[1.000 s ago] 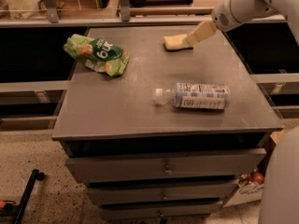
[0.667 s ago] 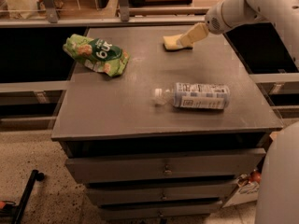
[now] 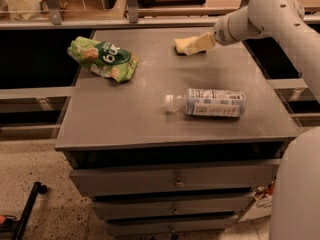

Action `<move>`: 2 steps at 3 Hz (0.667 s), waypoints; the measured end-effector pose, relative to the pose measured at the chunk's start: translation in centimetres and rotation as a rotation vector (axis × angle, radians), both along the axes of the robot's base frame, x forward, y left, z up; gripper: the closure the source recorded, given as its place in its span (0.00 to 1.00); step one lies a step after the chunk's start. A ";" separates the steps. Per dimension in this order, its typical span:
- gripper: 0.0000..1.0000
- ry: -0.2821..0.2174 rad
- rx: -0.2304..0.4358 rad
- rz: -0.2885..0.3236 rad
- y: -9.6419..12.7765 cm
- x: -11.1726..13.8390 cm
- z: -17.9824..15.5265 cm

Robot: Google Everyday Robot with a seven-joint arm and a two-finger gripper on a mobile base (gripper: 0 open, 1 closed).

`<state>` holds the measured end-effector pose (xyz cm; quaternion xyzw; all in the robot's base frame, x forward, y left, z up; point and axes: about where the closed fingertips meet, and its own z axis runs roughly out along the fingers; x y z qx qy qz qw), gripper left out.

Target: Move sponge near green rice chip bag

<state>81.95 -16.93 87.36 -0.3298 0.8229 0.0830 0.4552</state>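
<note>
The pincer is at the far right part of the table, reaching in from the right at the end of a white arm that slopes down toward the table top. Its cream tip lies against the right side of the sponge, partly covering it. Whether the pincer is clenched on the sponge or released cannot be told from this view.

The sponge is a pale yellow block sitting near the table's far edge, right of the middle. The green rice chip bag lies well apart from it, at the far left of the table, crumpled and slanted, with its white lettering facing up and round pale chips printed on it.

A clear plastic bottle with a white label lies on its side nearer the front, right of the middle, its cap end pointing left. It is apart from both the sponge and the bag.

The table is dark grey, with drawers stacked under its front edge. A large white rounded part of the robot fills the lower right corner.
</note>
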 end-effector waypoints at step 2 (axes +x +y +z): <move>0.00 -0.003 0.055 -0.038 0.7 1.9 -2.3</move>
